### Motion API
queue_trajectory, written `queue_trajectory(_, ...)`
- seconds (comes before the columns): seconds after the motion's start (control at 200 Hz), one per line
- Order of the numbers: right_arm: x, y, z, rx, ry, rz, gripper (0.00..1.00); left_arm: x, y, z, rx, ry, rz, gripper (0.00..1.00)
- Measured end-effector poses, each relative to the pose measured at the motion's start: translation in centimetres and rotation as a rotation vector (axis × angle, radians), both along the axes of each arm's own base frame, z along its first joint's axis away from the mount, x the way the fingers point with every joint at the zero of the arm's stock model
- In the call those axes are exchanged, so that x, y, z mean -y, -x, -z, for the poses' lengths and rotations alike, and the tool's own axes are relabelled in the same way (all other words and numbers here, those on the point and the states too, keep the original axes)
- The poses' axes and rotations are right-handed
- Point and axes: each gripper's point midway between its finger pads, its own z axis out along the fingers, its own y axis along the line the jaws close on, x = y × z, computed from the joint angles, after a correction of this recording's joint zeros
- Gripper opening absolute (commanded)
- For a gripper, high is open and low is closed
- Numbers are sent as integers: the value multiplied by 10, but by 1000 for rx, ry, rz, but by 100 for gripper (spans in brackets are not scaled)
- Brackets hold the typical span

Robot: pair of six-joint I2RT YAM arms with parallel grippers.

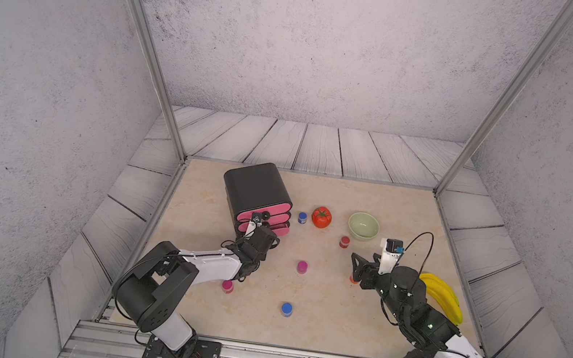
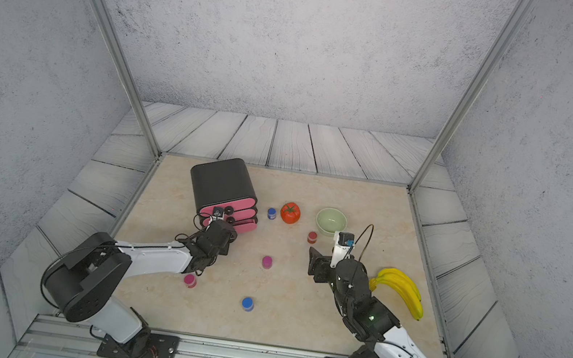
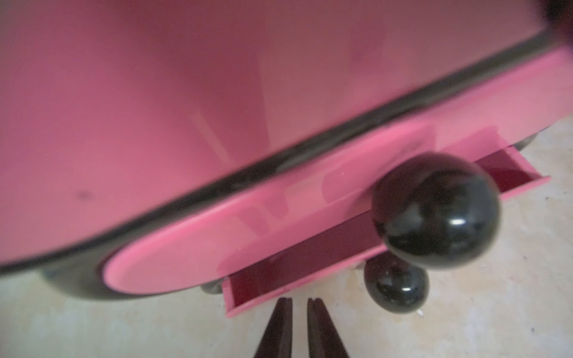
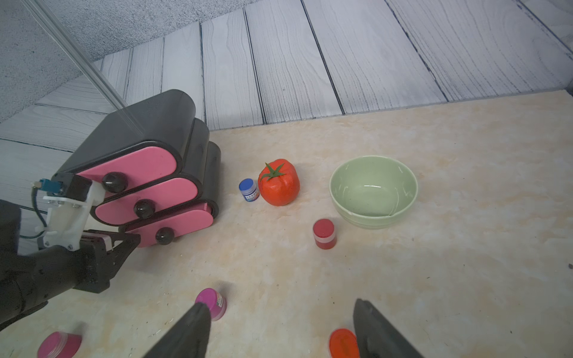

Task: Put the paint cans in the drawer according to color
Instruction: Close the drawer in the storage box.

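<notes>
The black drawer (image 1: 257, 187) chest has three pink fronts; its lowest one (image 3: 310, 263) is pulled out a little and shows a dark red inside. My left gripper (image 3: 299, 302) hovers just in front of it, beside the lowest knob (image 3: 397, 288), jaws a narrow slit apart and empty. Paint cans stand on the table: blue (image 1: 302, 217), red (image 1: 344, 241), magenta (image 1: 302, 266), magenta (image 1: 227, 286), blue (image 1: 286, 308). An orange can (image 4: 342, 342) sits just inside one finger of my wide-open right gripper (image 4: 280, 305), which holds nothing.
A red tomato (image 1: 321, 217) stands right of the far blue can, and a pale green bowl (image 1: 363, 225) sits beyond the red can. Yellow bananas (image 1: 443, 297) lie behind my right arm. Metal posts stand at the table's back corners.
</notes>
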Motion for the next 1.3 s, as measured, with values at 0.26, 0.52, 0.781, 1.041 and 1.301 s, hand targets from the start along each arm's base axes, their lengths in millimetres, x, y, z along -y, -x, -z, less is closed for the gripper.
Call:
queue_trajectory(0.26, -30, 3, 9, -16, -131, -121, 82, 8, 37, -75, 90, 218, 139, 40)
queue_trajectory(0.52, -134, -24, 62, -360, -272, -383, 34, -30, 88, -172, 300, 341, 149, 90)
queue_trajectory(0.781, -196, -66, 117, -633, -410, -341, 26, -50, 110, -235, 383, 334, 157, 92)
queue_trajectory(1.041, -227, -105, 140, -722, -483, -215, 18, -52, 114, -222, 322, 290, 164, 92)
queue_trajectory(1.301, -249, -133, 151, -746, -529, -146, 18, -54, 117, -217, 303, 257, 179, 92)
